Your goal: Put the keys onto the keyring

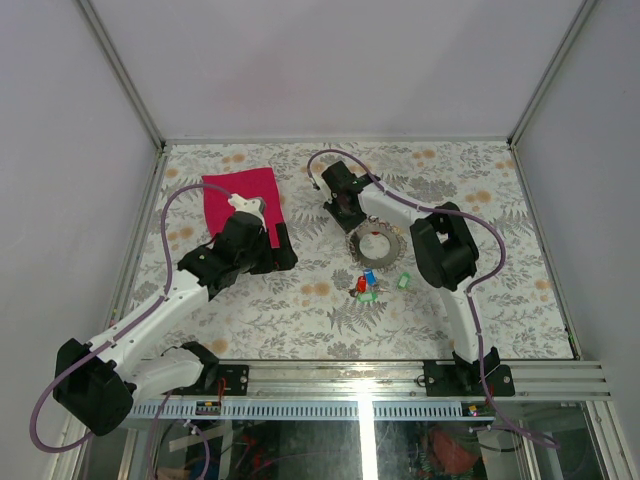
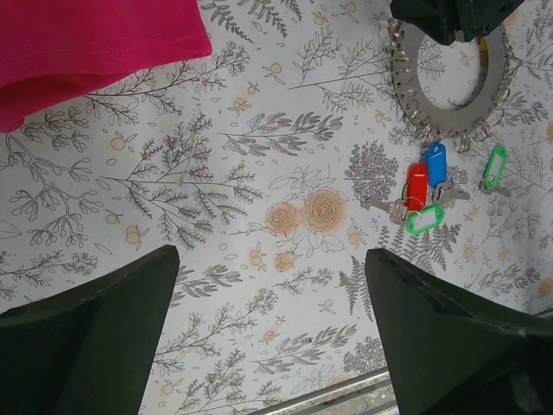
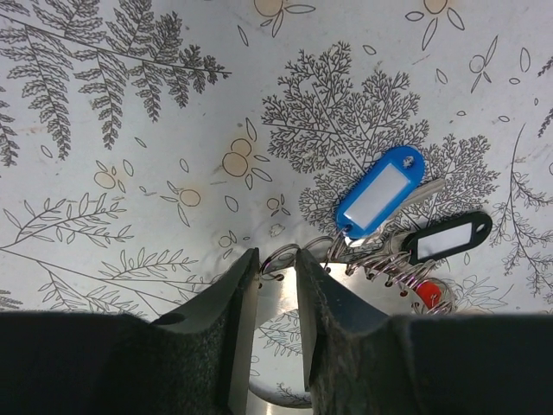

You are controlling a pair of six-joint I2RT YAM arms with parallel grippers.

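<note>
The keyring [image 2: 436,111] lies flat on the flowered table [image 2: 259,156], a little right of the middle, and the right gripper [image 3: 278,259] is down over its far rim. That gripper's fingers [image 3: 324,303] stand close together with only a narrow slit between them. Grey metal of the ring shows in the slit, but whether they actually pinch it I cannot tell. Just past the fingertips a blue-tagged key [image 3: 380,190] and a black tag [image 3: 445,238] lie against the wire loops on the rim, with something red half hidden beside them. On the near side of the ring more keys [image 2: 423,194] sit in a small cluster on the table. There is a blue tag just beside the rim, a red one touching it, a green one below those, and another green tag [image 2: 494,166] a bit apart to the right. The left gripper [image 2: 270,255] hangs over bare table well to the left of the ring, its jaws spread wide with nothing between them. A pink cloth [image 2: 86,43] lies on the table just beyond it.
</note>
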